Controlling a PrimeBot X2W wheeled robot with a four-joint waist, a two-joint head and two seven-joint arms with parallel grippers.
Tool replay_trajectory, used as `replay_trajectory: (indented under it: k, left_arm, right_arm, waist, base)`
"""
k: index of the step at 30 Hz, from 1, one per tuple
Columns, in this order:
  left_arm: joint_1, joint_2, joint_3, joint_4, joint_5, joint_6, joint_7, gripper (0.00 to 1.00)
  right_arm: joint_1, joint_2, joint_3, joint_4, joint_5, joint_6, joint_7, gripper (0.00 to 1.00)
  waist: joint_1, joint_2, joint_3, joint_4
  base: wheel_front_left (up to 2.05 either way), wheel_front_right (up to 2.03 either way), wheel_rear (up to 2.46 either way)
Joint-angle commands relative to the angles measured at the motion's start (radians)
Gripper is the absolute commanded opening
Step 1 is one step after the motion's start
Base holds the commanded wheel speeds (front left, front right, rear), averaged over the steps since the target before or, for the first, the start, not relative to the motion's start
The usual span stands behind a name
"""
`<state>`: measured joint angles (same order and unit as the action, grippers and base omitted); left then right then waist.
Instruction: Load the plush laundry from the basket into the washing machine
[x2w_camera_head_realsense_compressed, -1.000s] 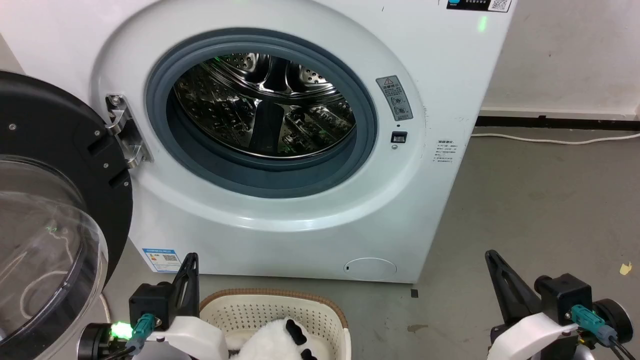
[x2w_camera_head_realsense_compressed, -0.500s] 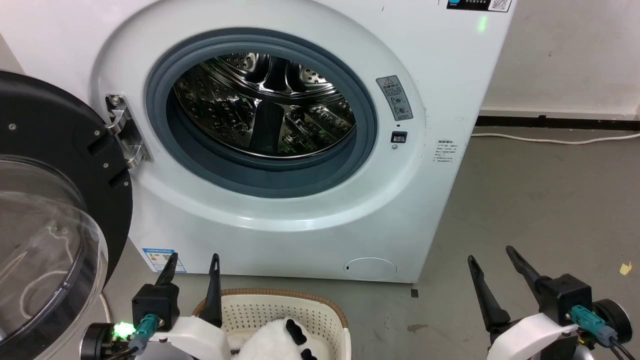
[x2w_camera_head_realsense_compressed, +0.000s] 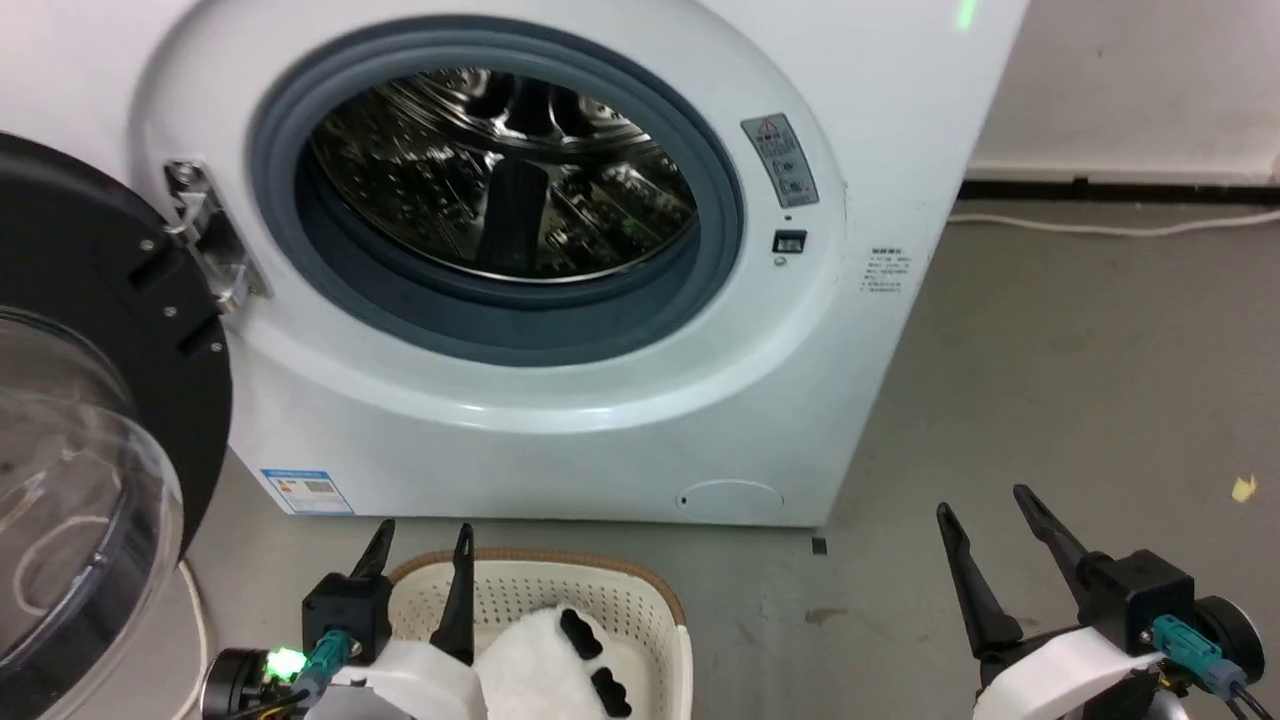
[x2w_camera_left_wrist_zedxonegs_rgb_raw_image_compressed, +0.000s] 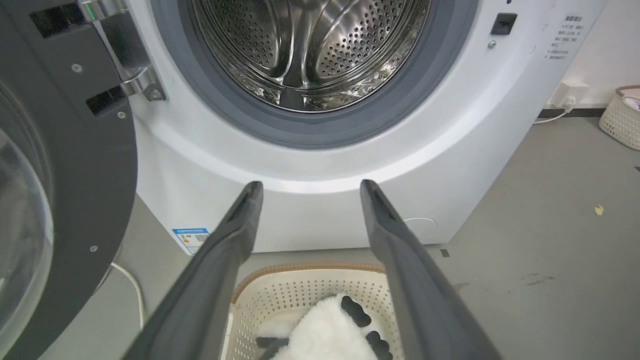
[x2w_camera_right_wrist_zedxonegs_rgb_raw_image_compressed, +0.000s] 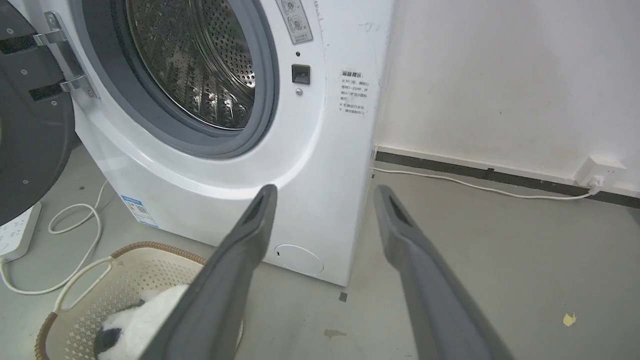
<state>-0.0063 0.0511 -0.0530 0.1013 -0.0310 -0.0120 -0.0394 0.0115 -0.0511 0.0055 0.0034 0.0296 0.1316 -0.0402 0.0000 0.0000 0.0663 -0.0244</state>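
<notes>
**mo:** ok what's the setup, biggest stuff first?

**tib:** The washing machine (x2w_camera_head_realsense_compressed: 620, 440) takes up most of the head view. It's a white front-loader on a grey floor (x2w_camera_head_realsense_compressed: 1050, 400). Its door (x2w_camera_head_realsense_compressed: 90, 330) is swung wide open to the left, black rim with a clear bubble. You look past the grey seal (x2w_camera_head_realsense_compressed: 500, 320) into the shiny drum (x2w_camera_head_realsense_compressed: 500, 170), and I can't see anything lying in the bit that shows.

**mo:** and the laundry?

**tib:** It's in the basket (x2w_camera_head_realsense_compressed: 600, 600), which sits on the floor just in front of the machine, below the door opening. The plush laundry (x2w_camera_head_realsense_compressed: 540, 670) is lying inside it, white fluff with black patches, and nothing is touching it.

**mo:** grippers doing anything?

**tib:** The left gripper (x2w_camera_head_realsense_compressed: 424, 530) hangs over the basket's back-left rim with its fingers pointing toward the machine. They're spread well apart with nothing between them. The right gripper (x2w_camera_head_realsense_compressed: 982, 502) is off to the right over bare floor, well apart from the basket. It's spread about the same and also empty.

**mo:** any small stuff?

**tib:** There's a blue sticker (x2w_camera_head_realsense_compressed: 307, 491) low on the machine's front, a white cable (x2w_camera_head_realsense_compressed: 1100, 228) running along the wall, and a little yellow scrap (x2w_camera_head_realsense_compressed: 1242, 488) on the floor at the right.
</notes>
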Motion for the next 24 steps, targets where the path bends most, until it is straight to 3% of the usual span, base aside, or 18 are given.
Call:
replay_trajectory:
  k: [1, 24]
  left_arm:
    - [-0.023, 0.005, -0.006, 0.022, -0.008, -0.005, -0.009, 1.00]
    - [-0.169, 0.091, -0.010, 0.308, -0.108, -0.030, 0.054, 1.00]
  right_arm:
    - [-0.016, 0.000, 0.003, -0.005, 0.010, 0.000, -0.011, 1.00]
    - [-0.073, 0.000, 0.044, -0.023, 0.089, 0.000, -0.061, 1.00]
  waist:
    - [0.0000, 0.0000, 0.018, -0.011]
    - [0.0000, 0.0000, 0.197, -0.131]
  base:
    - [0.00, 0.00, 0.00]
    - [0.00, 0.00, 0.00]
